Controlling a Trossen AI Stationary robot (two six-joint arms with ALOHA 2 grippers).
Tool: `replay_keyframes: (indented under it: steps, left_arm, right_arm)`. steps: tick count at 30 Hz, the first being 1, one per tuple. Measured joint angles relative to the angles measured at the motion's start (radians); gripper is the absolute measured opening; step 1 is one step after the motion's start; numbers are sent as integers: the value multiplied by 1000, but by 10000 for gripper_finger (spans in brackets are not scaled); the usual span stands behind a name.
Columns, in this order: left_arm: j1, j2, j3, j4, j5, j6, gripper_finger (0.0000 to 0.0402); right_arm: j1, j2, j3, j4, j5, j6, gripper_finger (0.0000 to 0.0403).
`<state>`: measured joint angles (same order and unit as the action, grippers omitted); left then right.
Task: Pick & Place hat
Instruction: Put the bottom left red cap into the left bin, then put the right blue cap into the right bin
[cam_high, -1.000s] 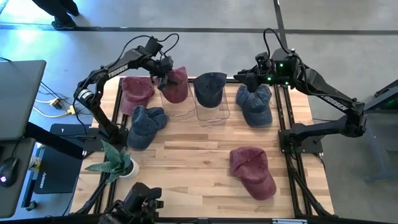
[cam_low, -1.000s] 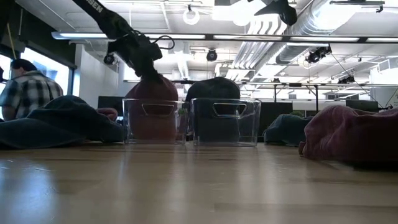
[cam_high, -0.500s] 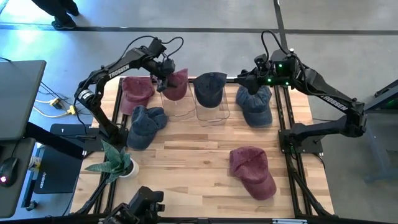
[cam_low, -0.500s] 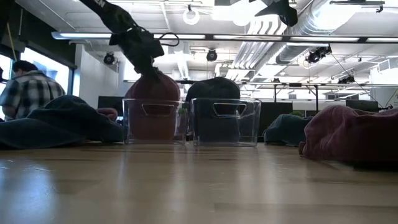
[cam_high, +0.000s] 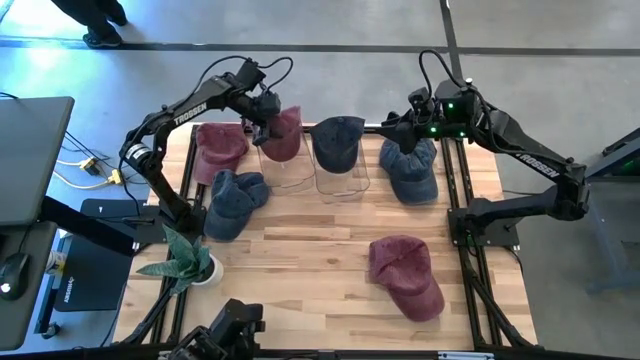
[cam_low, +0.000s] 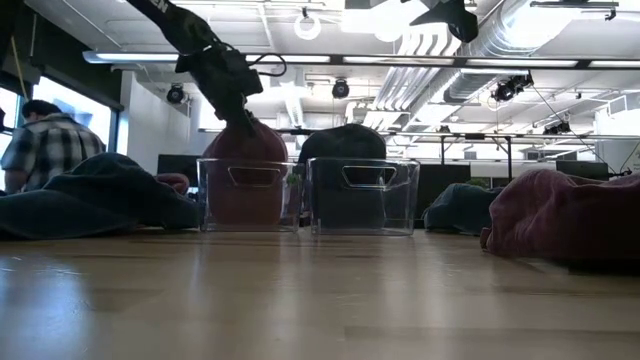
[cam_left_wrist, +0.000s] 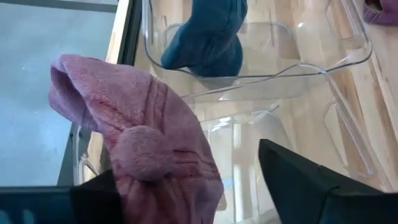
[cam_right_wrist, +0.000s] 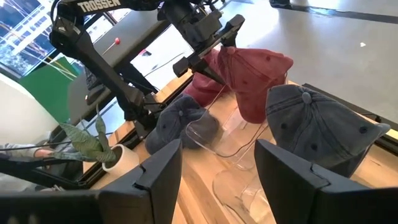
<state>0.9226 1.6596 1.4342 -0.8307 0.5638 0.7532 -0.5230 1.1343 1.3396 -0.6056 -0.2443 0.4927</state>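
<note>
Even, bright overhead light fills the high view, with a bluish glow at its upper left. In the low view, ceiling strip lights (cam_low: 300, 58) glare while the hats are dim silhouettes; the near tabletop (cam_low: 320, 300) is blurred. The clear bins (cam_left_wrist: 261, 68) catch soft reflections.

The pale wooden plank surface (cam_high: 310, 250) carries two clear plastic bins (cam_high: 342, 178) side by side at its far edge, two loose blue denim caps (cam_high: 234, 203), two maroon caps (cam_high: 405, 274) and a small potted green plant (cam_high: 185, 262).
</note>
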Motion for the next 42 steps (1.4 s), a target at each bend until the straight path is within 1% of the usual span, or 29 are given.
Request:
replay_keyframes:
  steps: [3, 7, 10, 15, 17, 22, 24, 26, 28, 30, 34, 36, 37, 39, 42]
  left_arm:
    - [0, 0, 0, 1, -36, -2, 284]
    - [0, 1, 14, -11, -154, -6, 322]
    - [0, 1, 56, -21, -225, -17, 338]
    - [0, 1, 154, -89, -244, 9, 344]
    - [0, 1, 199, -134, -270, 28, 344]
    - [0, 1, 326, -254, -395, 36, 344]
    - [0, 1, 381, -303, -418, 24, 344]
    - [0, 1, 435, -332, -391, -7, 344]
    - [0, 0, 478, -341, -299, -59, 344]
    - [0, 0, 511, -334, -162, -110, 344]
    - [-16, 0, 533, -278, 158, -229, 344]
    - [-49, 0, 533, -235, 275, -296, 344]
    - [-75, 0, 533, -217, 307, -321, 344]
    - [-147, 0, 533, -169, 310, -367, 343]
    - [-268, 0, 533, -95, 211, -418, 343]
  right_arm:
    - [0, 0, 0, 0, 0, 0, 197]
    - [0, 0, 0, 0, 1, -2, 197]
    - [0, 0, 0, -1, 1, -3, 197]
    - [0, 0, 0, -1, 1, -3, 197]
    - [0, 0, 0, -1, 2, -3, 197]
    - [0, 0, 0, -17, 2, -18, 197]
    - [0, 0, 0, -35, 7, -33, 197]
    - [0, 0, 0, -60, 34, -50, 197]
    - [-1, 0, 0, -86, 62, -64, 197]
    - [-19, 4, 0, -114, 55, -62, 197]
    - [-99, 27, 1, -164, -61, -50, 197]
    - [-154, 53, 1, -199, -111, -78, 197]
    - [-183, 70, 1, -215, -141, -103, 197]
    - [-252, 117, 1, -254, -218, -164, 197]
    - [-345, 196, 1, -320, -329, -291, 197]
